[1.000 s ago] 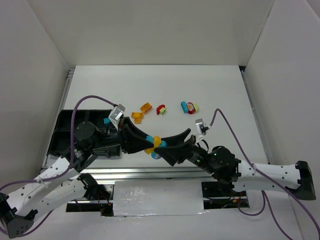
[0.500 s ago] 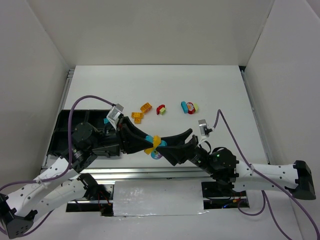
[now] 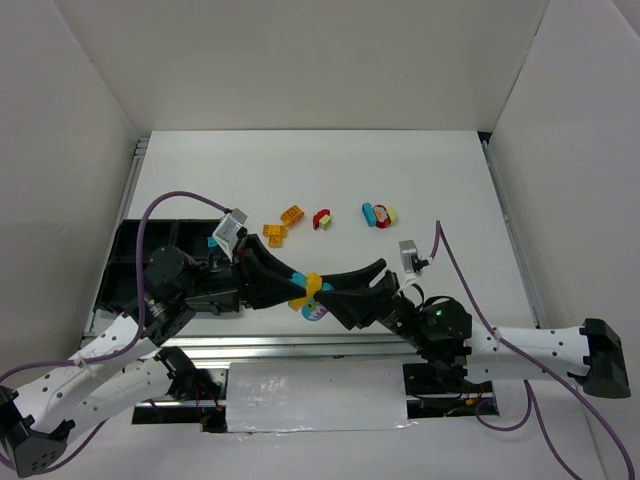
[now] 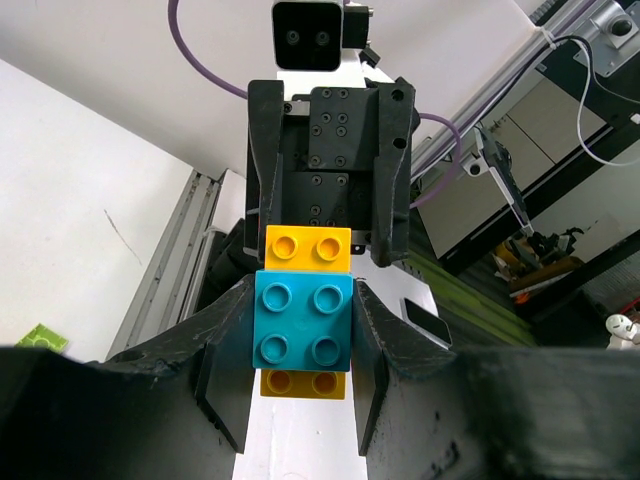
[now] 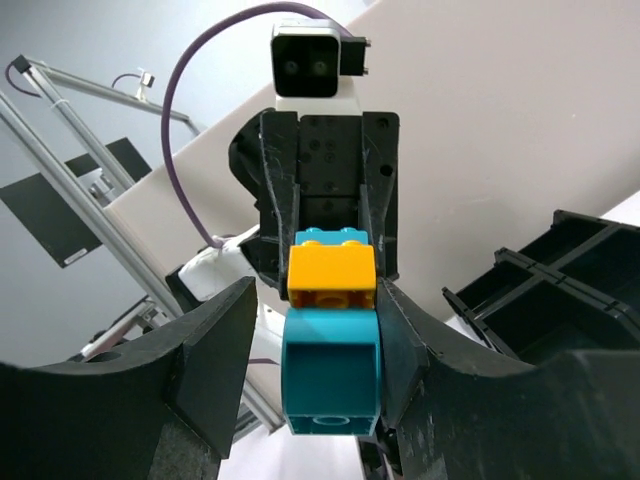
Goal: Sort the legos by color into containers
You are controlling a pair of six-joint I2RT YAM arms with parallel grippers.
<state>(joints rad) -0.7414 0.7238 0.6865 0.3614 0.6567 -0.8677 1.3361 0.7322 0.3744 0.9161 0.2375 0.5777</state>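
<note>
A low black tray (image 3: 130, 262) with square compartments is seen at the left near corner of a white counter (image 3: 300, 170). Just right of the tray, above the counter's near edge, a small brick stack (image 4: 303, 335) of cyan and yellow pieces is held in the air between two arms that meet tip to tip.

The left end effector (image 3: 298, 283), reaching out from over the tray, is clenched on the brick stack, with the cyan piece pinched between both of its pads. The right end effector (image 3: 335, 292) is set around the stack's other end, on the side away from the tray. Its fingers (image 5: 215, 350) flank the cyan piece closely, but whether they press on it cannot be told.

Further right of the tray and further back than it, loose pieces are scattered on the counter: two orange bricks (image 3: 292, 214), a red brick (image 3: 322, 218), and a mixed cluster (image 3: 378, 214) of cyan, yellow and red.
</note>
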